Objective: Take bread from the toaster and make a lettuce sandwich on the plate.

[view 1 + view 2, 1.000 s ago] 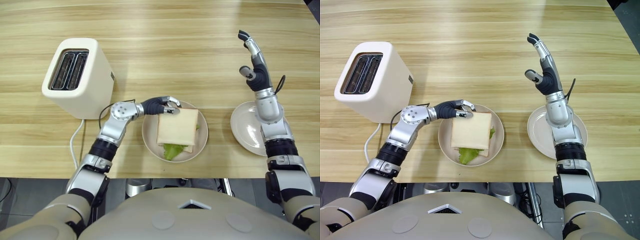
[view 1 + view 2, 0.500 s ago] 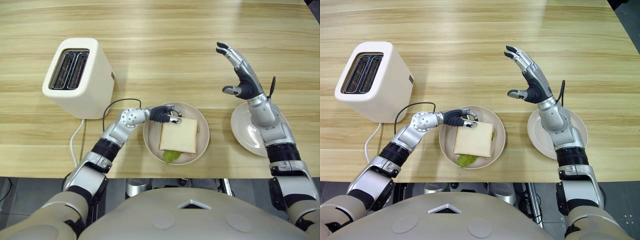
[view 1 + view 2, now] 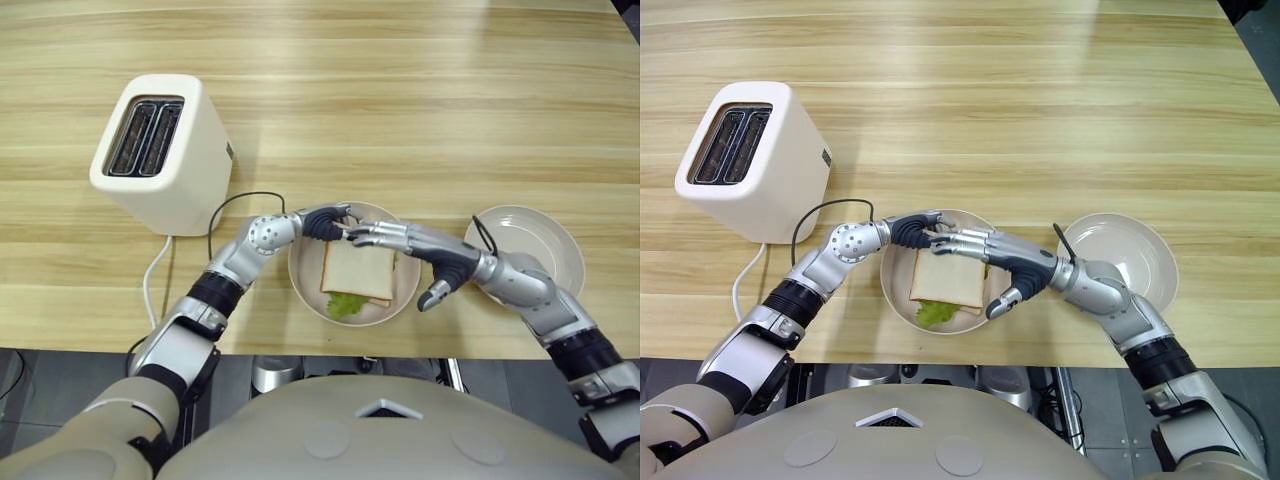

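At lower centre, bread (image 3: 357,278) lay over lettuce (image 3: 345,305) on the plate (image 3: 299,283); the left hand (image 3: 322,222) pinched the bread's upper-left corner, and the right hand (image 3: 442,263) hovered above, fingers spread wide, holding nothing. Farther, upper left, stood the toaster (image 3: 160,155).

The cream toaster (image 3: 160,150) stands upright at the left of the tabletop (image 3: 400,100), slots facing up. On the round beige plate (image 3: 303,290) lies a square white bread slice (image 3: 358,275), with green lettuce (image 3: 345,305) poking out under its near edge.
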